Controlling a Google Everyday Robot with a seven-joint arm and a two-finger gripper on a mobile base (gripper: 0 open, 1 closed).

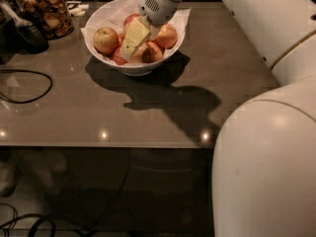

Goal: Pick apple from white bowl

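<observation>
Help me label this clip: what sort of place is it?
Likely an office snack counter: grey table, white bowl of apples, jar of brown snacks. The end effector is in the bowl.

The gripper (pixel 131 42) is held at the top centre of the camera view, pointed downward and toward the lower left from a rounded white wrist (pixel 157 3), on which a perforated grille is seen. The wrist is carried by a broad white arm (pixel 261 28) stretched in from the upper right. A large rounded link (pixel 266 172) is seen filling the lower right corner.
</observation>
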